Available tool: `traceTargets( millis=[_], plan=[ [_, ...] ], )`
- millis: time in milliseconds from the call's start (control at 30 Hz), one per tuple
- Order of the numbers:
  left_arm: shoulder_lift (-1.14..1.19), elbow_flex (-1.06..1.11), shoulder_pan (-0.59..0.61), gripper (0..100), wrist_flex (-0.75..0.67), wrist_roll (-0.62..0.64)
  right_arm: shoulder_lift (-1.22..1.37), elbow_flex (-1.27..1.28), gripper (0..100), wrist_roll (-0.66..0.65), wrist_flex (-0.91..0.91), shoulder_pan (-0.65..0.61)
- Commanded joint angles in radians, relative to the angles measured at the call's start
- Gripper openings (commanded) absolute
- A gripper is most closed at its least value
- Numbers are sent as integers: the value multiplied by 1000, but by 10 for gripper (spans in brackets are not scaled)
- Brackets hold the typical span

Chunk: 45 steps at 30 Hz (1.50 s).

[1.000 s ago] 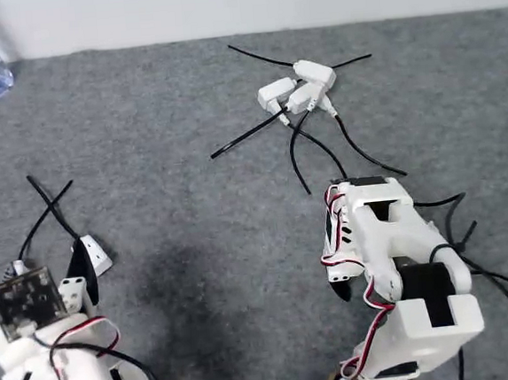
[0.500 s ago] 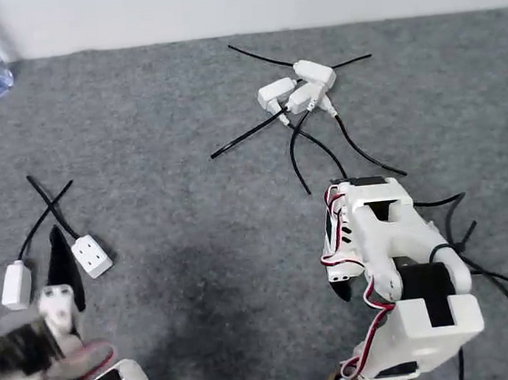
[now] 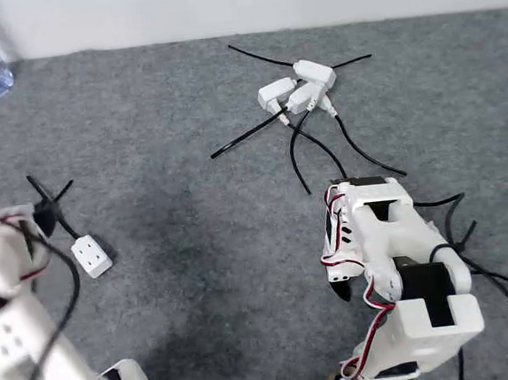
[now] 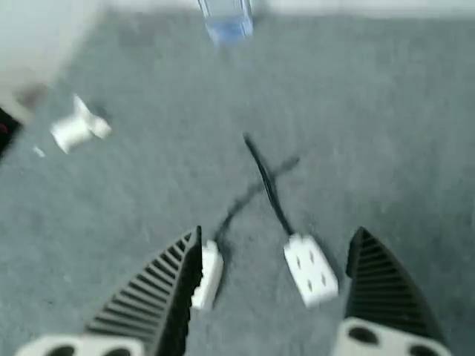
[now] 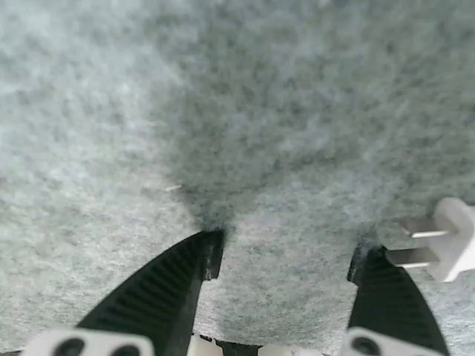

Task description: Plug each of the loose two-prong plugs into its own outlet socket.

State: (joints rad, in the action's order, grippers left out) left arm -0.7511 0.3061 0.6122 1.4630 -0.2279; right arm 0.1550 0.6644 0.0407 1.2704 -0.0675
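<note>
Left end effector higher, wide; right end effector wide; several sockets and plugs

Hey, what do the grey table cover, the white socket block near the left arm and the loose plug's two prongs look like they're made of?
Table cover: likely felt or short-pile carpet, matte with a fuzzy, mottled surface.
Socket block: probably moulded plastic, smooth and white with rounded edges.
Prongs: apparently bare metal, flat silvery blades sticking out of a white plug.
</note>
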Motion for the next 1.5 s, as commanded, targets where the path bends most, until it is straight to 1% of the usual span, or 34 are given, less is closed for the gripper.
traceTargets(
  millis=[0, 200, 333, 400, 533, 600, 700, 767, 867, 933, 1033, 1100, 1200, 1300, 1400, 1467],
  plan=[
    [189, -41, -5, 297, 69, -109, 19, 14, 278, -17, -76, -7],
    [411, -39, 20, 297, 77, -287, 19, 14, 279, -17, -76, -7],
    [529, -38, 25, 297, 46, -296, 19, 14, 279, -17, -76, -7],
    [571, -38, 23, 297, 2, -249, 19, 14, 279, -17, -76, -7],
    [600, -35, 15, 297, -104, -83, 19, 14, 279, -17, -76, -8],
    [605, -15, -15, 297, -146, -17, 19, 14, 279, -18, -76, -8],
    [603, 70, -64, 297, -242, 83, 19, 12, 279, -18, -76, -8],
    [603, 153, -95, 297, -330, 124, 16, 12, 279, -18, -76, -8],
    [603, 263, -126, 297, -463, 140, 15, 12, 279, -18, -76, -8],
    [597, 303, -129, 297, -508, 140, 15, 12, 278, -18, -76, -8],
    [598, 318, -126, 297, -509, 141, 15, 12, 278, -18, -76, -8],
    [601, 320, -123, 297, -483, 141, 15, 12, 278, -18, -76, -8],
    [594, 312, -81, 297, -445, 137, 15, 12, 278, -18, -76, -8],
    [603, 332, -29, 297, -443, 137, 15, 12, 278, -18, -76, -8],
    [595, 387, -17, 297, -448, 141, 15, 12, 278, -18, -76, -8],
    [597, 398, -15, 297, -446, 172, 15, 12, 278, -18, -76, -8]
  ],
)
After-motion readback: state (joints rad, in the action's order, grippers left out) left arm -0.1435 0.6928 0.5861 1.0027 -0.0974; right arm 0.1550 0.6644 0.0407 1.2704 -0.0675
